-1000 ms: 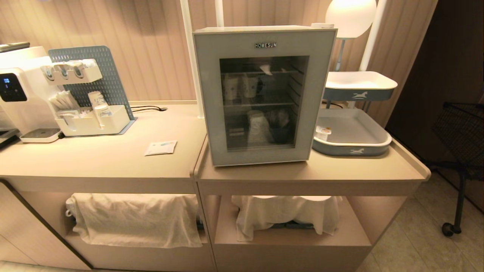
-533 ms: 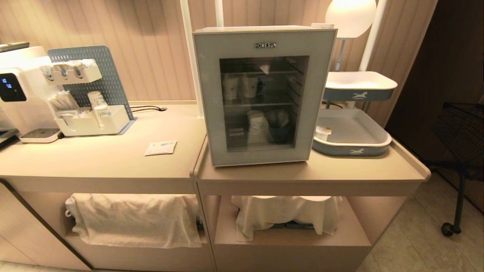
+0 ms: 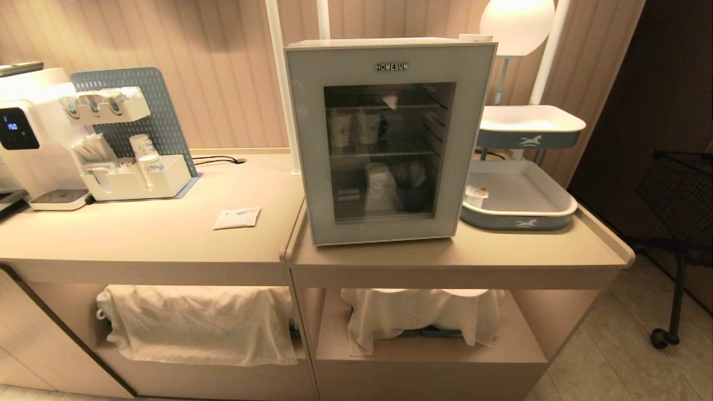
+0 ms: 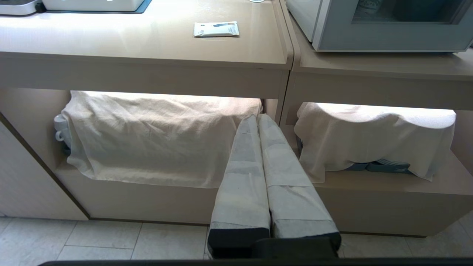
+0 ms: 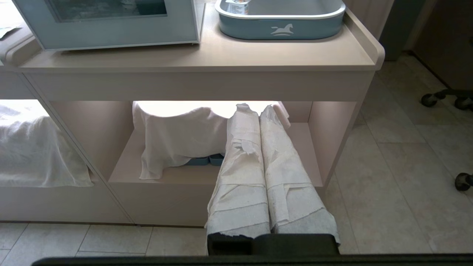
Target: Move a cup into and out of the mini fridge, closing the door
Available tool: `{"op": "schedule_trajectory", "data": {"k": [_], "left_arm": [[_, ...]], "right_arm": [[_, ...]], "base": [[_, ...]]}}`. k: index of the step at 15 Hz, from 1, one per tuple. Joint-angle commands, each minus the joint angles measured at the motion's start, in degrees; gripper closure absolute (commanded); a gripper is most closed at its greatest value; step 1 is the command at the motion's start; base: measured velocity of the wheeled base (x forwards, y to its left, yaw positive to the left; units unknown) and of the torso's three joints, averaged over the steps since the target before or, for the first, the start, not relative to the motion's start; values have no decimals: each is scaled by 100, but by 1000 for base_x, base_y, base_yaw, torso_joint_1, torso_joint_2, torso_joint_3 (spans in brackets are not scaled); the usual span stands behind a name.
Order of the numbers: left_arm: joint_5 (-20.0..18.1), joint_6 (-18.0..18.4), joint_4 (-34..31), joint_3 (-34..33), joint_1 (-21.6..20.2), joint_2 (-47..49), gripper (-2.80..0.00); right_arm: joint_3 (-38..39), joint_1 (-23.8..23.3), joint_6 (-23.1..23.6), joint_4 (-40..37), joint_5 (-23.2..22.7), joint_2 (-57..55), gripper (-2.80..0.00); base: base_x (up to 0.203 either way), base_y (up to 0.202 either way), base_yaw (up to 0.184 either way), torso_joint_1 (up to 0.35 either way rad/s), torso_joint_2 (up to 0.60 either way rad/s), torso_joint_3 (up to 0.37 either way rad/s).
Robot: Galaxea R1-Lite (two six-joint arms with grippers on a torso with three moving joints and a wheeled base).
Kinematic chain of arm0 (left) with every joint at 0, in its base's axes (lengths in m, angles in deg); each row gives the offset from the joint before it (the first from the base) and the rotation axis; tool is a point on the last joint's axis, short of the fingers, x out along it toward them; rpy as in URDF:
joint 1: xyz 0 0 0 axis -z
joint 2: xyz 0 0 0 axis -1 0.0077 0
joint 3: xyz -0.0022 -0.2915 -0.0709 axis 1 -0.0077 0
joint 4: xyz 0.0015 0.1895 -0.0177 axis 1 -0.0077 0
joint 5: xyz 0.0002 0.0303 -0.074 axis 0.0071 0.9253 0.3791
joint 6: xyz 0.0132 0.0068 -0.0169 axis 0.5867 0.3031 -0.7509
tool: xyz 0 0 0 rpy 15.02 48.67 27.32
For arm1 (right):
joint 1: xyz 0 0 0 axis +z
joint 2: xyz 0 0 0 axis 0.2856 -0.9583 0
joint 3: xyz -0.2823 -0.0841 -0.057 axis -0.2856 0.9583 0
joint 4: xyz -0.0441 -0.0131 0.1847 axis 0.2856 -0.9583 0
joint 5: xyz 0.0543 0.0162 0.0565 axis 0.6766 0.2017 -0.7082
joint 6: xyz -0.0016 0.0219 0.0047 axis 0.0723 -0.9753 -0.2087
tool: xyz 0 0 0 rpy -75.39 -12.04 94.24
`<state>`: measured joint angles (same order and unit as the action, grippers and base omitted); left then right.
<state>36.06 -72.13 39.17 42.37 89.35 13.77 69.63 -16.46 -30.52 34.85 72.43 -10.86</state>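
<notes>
The white mini fridge stands on the right counter. Its door is closed, with HOMESUN lettering above the dark glass. Behind the glass I see two cups on the upper wire shelf and a larger white cup on the lower level. Neither arm shows in the head view. My left gripper is shut and empty, hanging low before the cloth-covered lower shelf. My right gripper is also shut and empty, low before the shelf under the fridge.
A water dispenser and an organizer with paper cups stand at the left. A sachet lies on the counter. Two grey-blue trays sit right of the fridge. A black wire cart stands at far right.
Nothing on the counters has moved in the head view. Only the digits on the dispenser's display differ.
</notes>
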Motion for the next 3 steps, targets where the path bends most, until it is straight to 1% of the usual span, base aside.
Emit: {"op": "schedule_trajectory", "data": {"k": [1, 3], "left_arm": [[5, -5, 2, -18, -5, -1, 0], [5, 4, 2, -18, -2, -1, 0]], "right_arm": [[-6, 4, 14, 7, -6, -10, 0], [2, 4, 14, 15, -6, -10, 0]], "base": [[0, 0, 0, 0, 0, 0], [0, 0, 0, 0, 0, 0]]}}
